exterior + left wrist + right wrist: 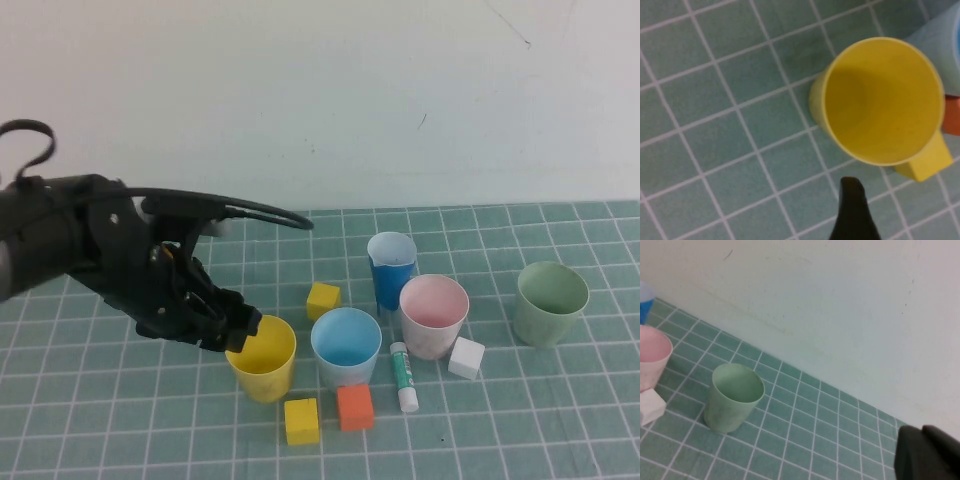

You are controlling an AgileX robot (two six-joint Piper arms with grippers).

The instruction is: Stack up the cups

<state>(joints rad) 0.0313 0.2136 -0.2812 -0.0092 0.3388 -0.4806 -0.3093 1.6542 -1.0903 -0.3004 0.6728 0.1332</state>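
A yellow cup [262,358] stands upright at the front left, also in the left wrist view [880,100]. My left gripper [238,335] is at its left rim, open and holding nothing. One of its black fingers [854,210] shows beside the cup, outside its wall. To the right stand a light blue cup [346,346], a dark blue cup [391,268], a pink cup [434,315] and a green cup [550,303], all apart and upright. My right gripper [923,440] is out of the high view, shut, off to the right of the green cup [734,397].
Two yellow cubes [323,299] [302,420], an orange cube [355,407], a white cube [466,357] and a glue stick [404,376] lie among the cups. A white wall bounds the far side of the green tiled mat [120,420].
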